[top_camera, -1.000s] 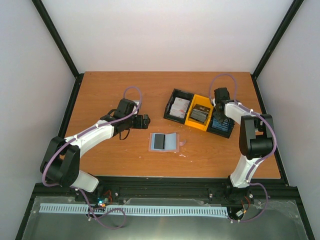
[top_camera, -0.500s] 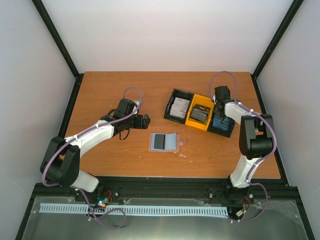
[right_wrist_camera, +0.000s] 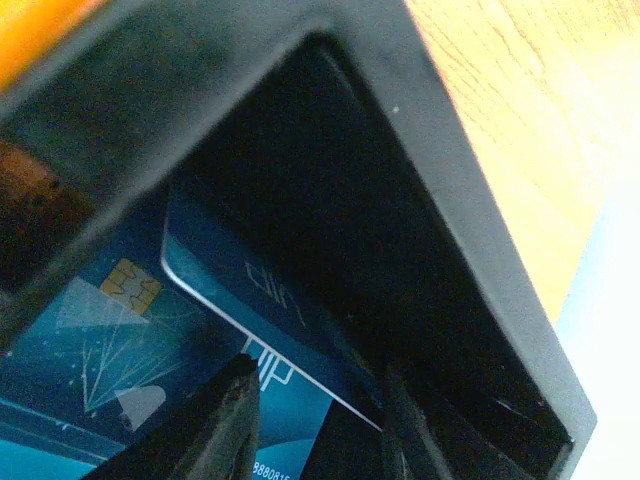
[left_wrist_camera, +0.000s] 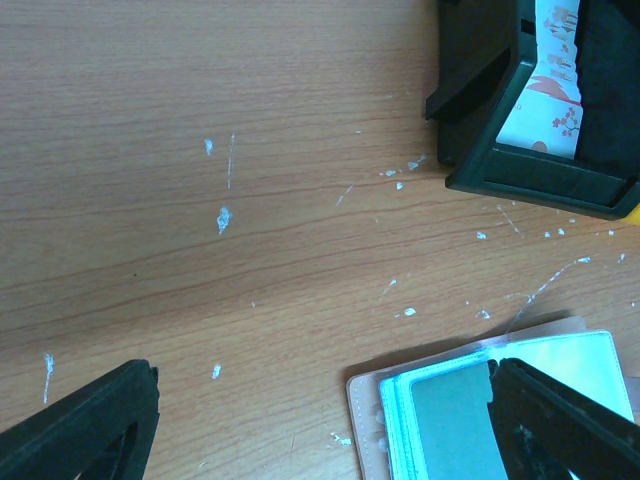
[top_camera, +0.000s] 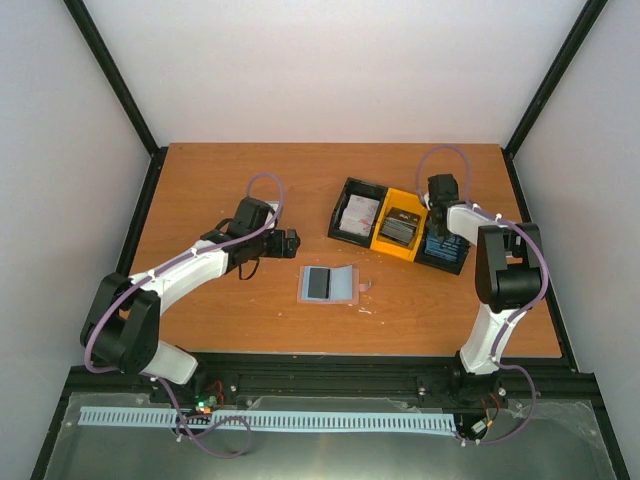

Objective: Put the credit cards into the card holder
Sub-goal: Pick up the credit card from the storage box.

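Note:
The card holder (top_camera: pixel 328 285) lies open on the table, pale blue inside, with a dark grey card (top_camera: pixel 318 284) in its left slot. It also shows in the left wrist view (left_wrist_camera: pixel 570 360). My left gripper (top_camera: pixel 291 241) is open and empty, just left of and behind the holder, its jaws wide apart (left_wrist_camera: pixel 320 425). My right gripper (top_camera: pixel 438 236) is down inside the right black bin (top_camera: pixel 447 262), over the blue credit cards (right_wrist_camera: pixel 120 340). Its fingertips (right_wrist_camera: pixel 235 400) stand apart astride the edge of a tilted top blue card (right_wrist_camera: pixel 250 270).
Three bins stand in a row at the back right: a black bin (top_camera: pixel 346 190) with white-and-red cards (top_camera: pixel 358 213), a yellow bin (top_camera: pixel 381 240) with dark grey cards (top_camera: pixel 399 230), and the black bin with the blue cards. White specks dot the wood.
My right arm has shifted slightly to the left over the blue-card bin. The left arm and the card holder have not moved.

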